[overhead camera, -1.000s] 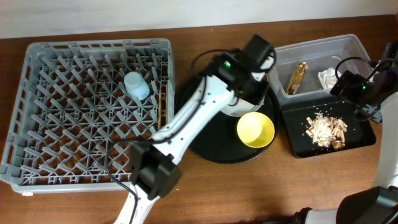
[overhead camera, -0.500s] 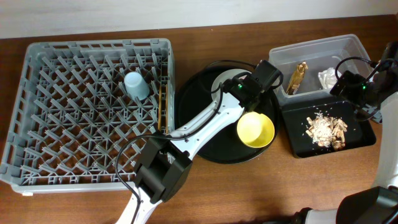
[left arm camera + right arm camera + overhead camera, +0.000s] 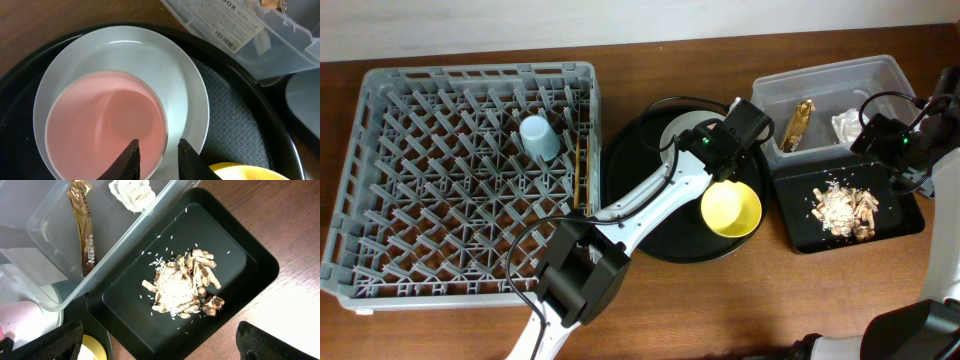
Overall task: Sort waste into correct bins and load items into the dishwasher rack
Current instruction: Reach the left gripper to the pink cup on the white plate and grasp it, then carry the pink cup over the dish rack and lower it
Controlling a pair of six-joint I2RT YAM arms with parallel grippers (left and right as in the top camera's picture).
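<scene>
A robot lab bench staged as a dish-clearing station: cabled robot arms (image 3: 650, 195) work a wooden table (image 3: 420, 330) holding a dishwasher rack (image 3: 440, 210), against a plain wall (image 3: 520, 25).

Large round black tray (image 3: 665, 243), brown wooden table (image 3: 440, 330), pale wall (image 3: 520, 25) behind

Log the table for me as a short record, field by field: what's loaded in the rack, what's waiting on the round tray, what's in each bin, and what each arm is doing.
loaded: light-blue cup and chopsticks in the dishwasher rack
waiting: pink cup on the plate, yellow bowl beside it, all on the round black tray
clear tub: gold wrapper, white tissue
black rectangular tray: food scraps
left gripper: jaws astride the pink cup's rim, not clamped
right gripper: jaws wide, empty, above the black rectangular tray
</scene>
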